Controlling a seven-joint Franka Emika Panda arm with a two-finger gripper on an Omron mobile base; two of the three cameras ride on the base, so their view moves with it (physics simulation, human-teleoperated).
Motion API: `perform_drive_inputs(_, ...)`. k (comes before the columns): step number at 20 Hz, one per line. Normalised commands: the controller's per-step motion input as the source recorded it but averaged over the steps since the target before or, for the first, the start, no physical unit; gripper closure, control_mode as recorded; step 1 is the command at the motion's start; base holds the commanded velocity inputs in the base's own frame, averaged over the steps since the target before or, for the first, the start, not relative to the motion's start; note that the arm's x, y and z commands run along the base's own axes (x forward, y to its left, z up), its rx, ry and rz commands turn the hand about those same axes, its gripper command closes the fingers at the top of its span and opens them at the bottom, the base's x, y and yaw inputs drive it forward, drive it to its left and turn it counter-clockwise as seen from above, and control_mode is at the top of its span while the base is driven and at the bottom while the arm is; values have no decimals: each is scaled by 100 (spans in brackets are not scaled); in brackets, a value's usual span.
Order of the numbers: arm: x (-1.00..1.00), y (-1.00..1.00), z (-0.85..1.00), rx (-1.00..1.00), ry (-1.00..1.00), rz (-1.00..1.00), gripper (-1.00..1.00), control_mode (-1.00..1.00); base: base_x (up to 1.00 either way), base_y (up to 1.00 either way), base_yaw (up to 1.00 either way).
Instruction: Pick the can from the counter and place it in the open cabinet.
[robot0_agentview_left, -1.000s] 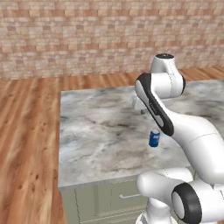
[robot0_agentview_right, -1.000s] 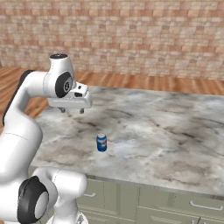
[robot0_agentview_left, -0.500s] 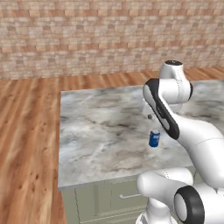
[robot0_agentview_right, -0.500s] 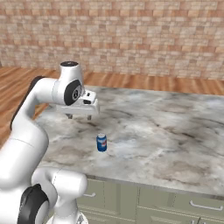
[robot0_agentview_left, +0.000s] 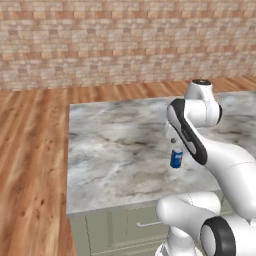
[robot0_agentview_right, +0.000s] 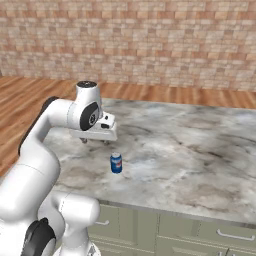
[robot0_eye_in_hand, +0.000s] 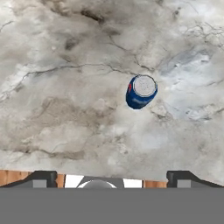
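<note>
The task stood near its start. The can (robot0_agentview_right: 116, 163) was upright on the worktop (robot0_agentview_right: 200, 150), untouched, a little in from the front edge and toward the arm's end of the slab. The end effector (robot0_agentview_right: 94, 140) hung above the stone, higher than the can, to its left on the near side and apart from it; in the hand view the can (robot0_eye_in_hand: 141, 91) lay ahead of the fingertips (robot0_eye_in_hand: 41, 178), which stood wide apart with nothing between them. As a judgement, everything was left: descent over the can, the grasp, the lift and the carry to the cabinet. As a closed drinks can, its contents could not be told.
</note>
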Motion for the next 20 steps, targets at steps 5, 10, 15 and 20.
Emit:
perform_drive_inputs(5,0,0,-38,0,0,0,-100,-100,0,0,0)
perform_drive_inputs(10,1,0,-30,0,0,0,-100,-100,0,0,0)
perform_drive_inputs(15,17,-11,-28,0,0,0,-100,-100,0,0,0)
perform_drive_inputs(20,27,-26,-23,1,0,0,-100,-100,0,0,0)
